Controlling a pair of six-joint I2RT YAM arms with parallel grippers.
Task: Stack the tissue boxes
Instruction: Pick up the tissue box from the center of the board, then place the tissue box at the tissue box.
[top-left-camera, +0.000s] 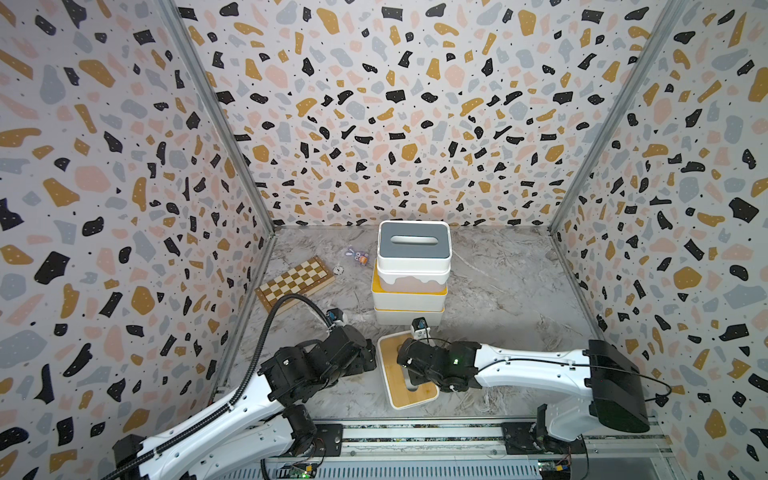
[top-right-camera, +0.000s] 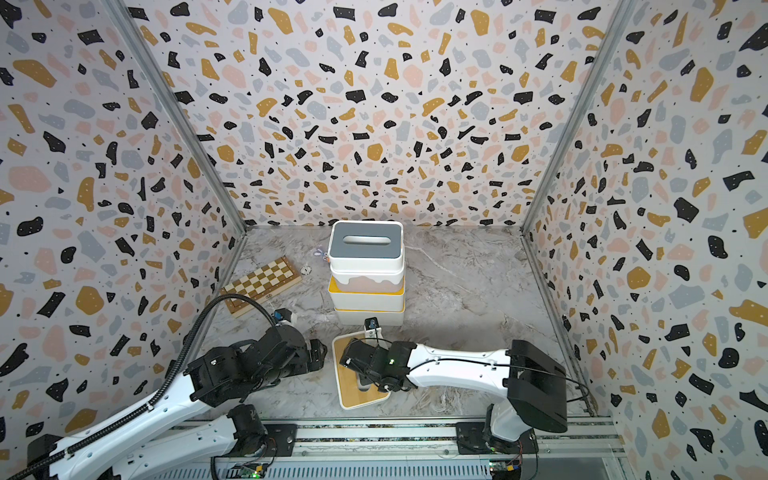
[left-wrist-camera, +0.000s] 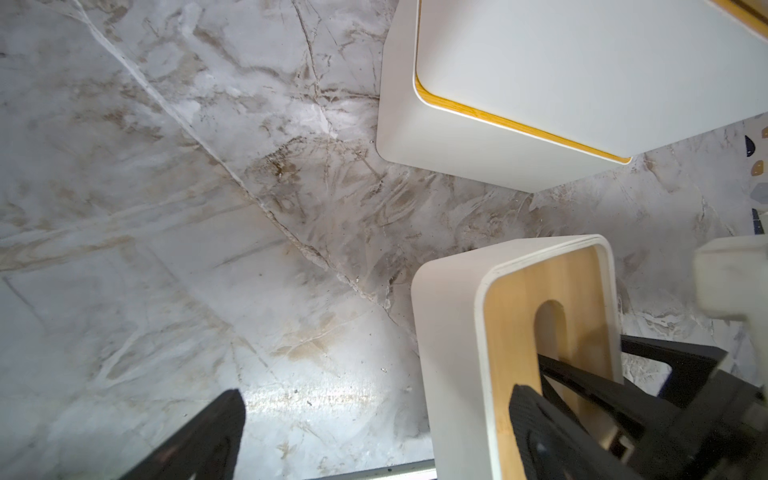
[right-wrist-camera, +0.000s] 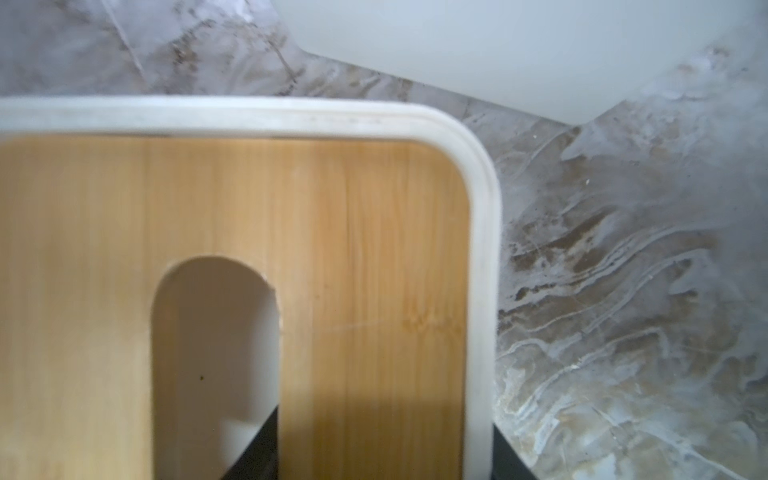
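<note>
Wood-lidded tissue box (top-left-camera: 389, 370) is at the front of the marble table (top-left-camera: 498, 291), just before the four-box stack (top-left-camera: 411, 286). The right gripper (right-wrist-camera: 378, 461), reaching in low, clamps the box's wall, one finger through the slot (right-wrist-camera: 208, 332). The left gripper (left-wrist-camera: 378, 436) hangs spread wide beside it.

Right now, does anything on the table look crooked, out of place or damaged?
The wood-lidded tissue box sits on the table apart from the stack, turned at an angle to it. The right end effector grips it oddly, with one finger down through the lid's slot. Nothing looks spilled or damaged.
</note>
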